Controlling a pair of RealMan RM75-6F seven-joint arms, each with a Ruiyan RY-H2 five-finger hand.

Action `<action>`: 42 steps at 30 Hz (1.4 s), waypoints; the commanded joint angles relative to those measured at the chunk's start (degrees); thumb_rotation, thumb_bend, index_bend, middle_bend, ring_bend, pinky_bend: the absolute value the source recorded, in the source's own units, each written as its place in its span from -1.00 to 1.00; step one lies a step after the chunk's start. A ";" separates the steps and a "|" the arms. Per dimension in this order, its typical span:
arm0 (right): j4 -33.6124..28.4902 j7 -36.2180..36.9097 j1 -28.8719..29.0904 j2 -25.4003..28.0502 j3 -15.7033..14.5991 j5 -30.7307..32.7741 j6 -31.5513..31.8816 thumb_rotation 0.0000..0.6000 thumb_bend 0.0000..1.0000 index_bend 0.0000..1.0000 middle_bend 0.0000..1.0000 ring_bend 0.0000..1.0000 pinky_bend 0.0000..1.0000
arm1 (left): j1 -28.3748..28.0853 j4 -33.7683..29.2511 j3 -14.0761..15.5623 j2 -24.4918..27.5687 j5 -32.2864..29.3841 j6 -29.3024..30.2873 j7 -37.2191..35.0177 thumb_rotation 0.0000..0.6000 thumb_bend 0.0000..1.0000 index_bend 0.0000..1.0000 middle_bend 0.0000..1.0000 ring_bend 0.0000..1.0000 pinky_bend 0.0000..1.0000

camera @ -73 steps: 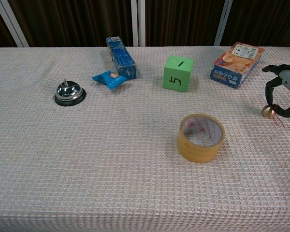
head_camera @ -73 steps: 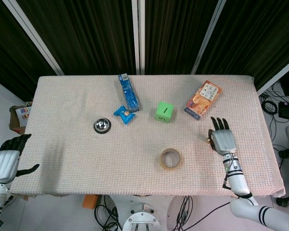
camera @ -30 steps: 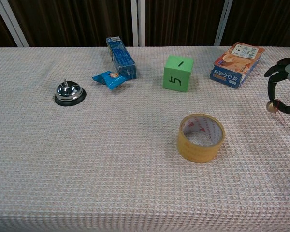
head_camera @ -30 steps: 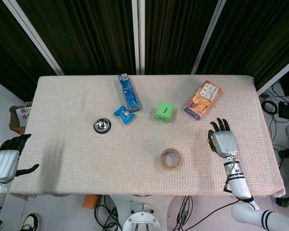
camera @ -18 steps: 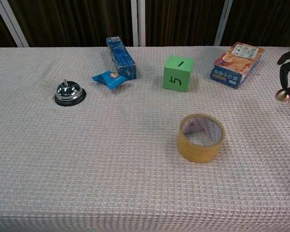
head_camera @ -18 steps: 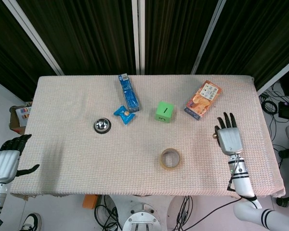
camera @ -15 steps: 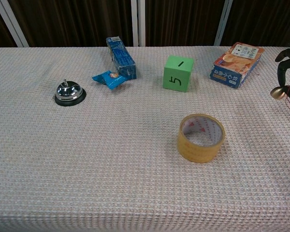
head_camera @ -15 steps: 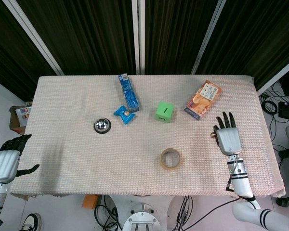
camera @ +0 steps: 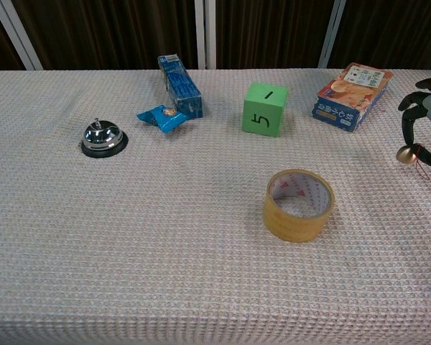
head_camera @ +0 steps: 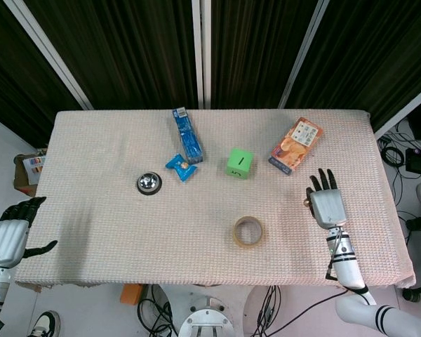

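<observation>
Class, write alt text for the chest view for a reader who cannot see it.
At the right edge, the right hand pinches a small gold bell above the table. A tape roll lies centre, a green cube behind it.

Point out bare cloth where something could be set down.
Bare: the wide near-left stretch between the call bell and tape roll, and everything in front of the roll. Crowded: the far row of blue box, blue packet, green cube and orange box.
</observation>
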 commanded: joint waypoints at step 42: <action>-15.73 11.75 -11.75 18.97 -5.77 -6.22 12.30 1.00 -0.66 -1.00 -1.00 -1.00 -1.00 | 0.29 -1.76 0.06 1.38 1.07 1.29 0.30 0.65 -0.74 -0.78 -0.75 -0.74 -0.64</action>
